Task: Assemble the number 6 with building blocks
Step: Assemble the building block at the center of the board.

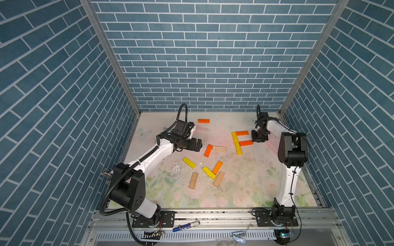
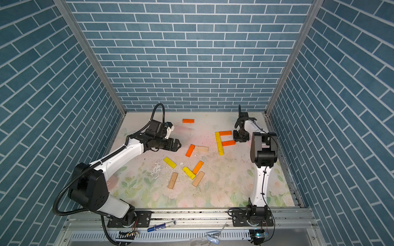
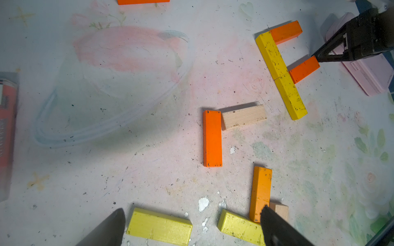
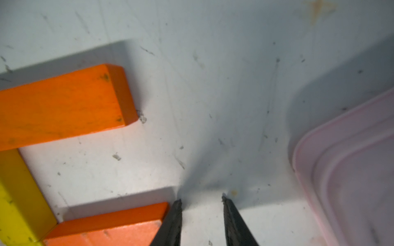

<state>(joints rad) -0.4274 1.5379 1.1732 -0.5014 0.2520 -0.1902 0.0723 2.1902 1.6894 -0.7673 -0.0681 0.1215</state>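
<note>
The narrowly parted, empty right gripper (image 4: 201,199) is hovering just beside a flat orange wooden plank (image 4: 110,230), likely light, rigid, best pinched across its width.

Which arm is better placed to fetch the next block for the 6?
Probably left. The left gripper hovers open beside the loose orange block and tan block; the right gripper, jaws slightly apart, sits at the end of the placed orange bar, farther from them.

Laid flat in an F shape: yellow stem (image 1: 237,143) of two planks end to end, upper orange arm (image 1: 242,133) and lower orange arm (image 1: 245,143) touching it. Scattered loose apart from it: three orange planks (image 1: 208,150), two yellow planks (image 1: 189,163), three tan planks (image 1: 193,180).
</note>
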